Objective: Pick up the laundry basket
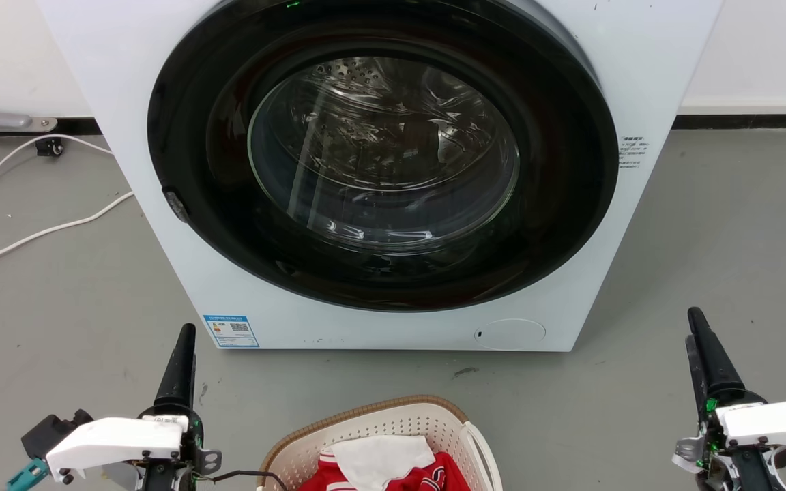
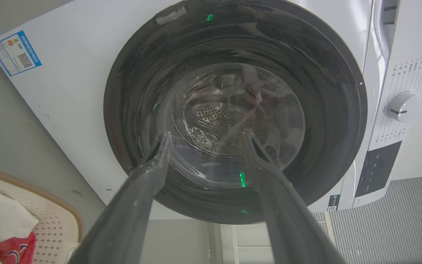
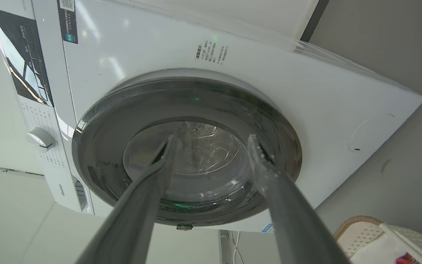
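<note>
On floor [image 1: 707, 239] btw left hand [image 2: 205, 136] & right hand [image 3: 213, 137]: 1 laundry basket [image 1: 393, 419].

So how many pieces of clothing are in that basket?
2 that I can see: a white cloth lying on top of a red garment in the basket. More may be hidden underneath.

White washing machine [image 1: 161, 102], round dark door [image 1: 383, 157] closed; white cable [image 1: 45, 234] on grey floor [image 1: 707, 239].
</note>
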Robot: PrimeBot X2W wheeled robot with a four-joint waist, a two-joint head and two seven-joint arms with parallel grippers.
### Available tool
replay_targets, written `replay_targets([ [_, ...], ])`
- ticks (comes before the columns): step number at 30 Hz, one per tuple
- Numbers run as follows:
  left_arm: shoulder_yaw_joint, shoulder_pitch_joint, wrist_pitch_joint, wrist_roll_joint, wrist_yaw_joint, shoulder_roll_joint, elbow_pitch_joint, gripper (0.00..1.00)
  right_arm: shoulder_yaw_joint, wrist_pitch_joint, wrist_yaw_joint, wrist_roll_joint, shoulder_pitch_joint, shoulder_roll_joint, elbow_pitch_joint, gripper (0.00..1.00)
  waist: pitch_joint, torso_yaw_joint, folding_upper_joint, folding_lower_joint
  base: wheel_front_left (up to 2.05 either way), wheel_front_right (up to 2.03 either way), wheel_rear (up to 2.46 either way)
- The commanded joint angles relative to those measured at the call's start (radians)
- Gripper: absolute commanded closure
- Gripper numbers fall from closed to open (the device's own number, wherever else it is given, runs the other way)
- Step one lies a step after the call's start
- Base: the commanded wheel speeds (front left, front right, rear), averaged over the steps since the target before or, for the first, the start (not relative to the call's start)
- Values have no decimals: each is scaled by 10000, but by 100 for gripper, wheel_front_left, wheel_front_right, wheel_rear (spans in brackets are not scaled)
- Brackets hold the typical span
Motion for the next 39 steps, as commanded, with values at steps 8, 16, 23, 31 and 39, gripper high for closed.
replay_targets([
  [8, -72, -33, -388, 1845, 187, 38, -518, 0, 251, -403, 2, -2426, 62, -32, -693, 0, 12, 5, 0, 0, 0, 0, 0],
  [16, -210, 93, -706, 3371, 282, 42, -724, 0, 454, -723, 2, -4363, 240, -33, -957, 0, 20, 19, 0, 0, 0, 0, 0],
  [23, -309, 165, -962, 4603, 349, 45, -889, 0, 532, -978, 3, -5664, 372, -33, -1026, 0, 25, 43, 0, 0, 0, 0, 0],
  [31, -346, 289, -1233, 5758, 349, 49, -1070, 0, 615, -1250, 3, -6858, 477, -34, -1162, 0, 24, 67, 0, 0, 0, 0, 0],
  [39, -410, 439, -1573, 7365, 331, 53, -1230, 0, 655, -1596, 3, -8278, 635, -33, -1425, 0, 39, 87, 0, 0, 0, 0, 0],
])
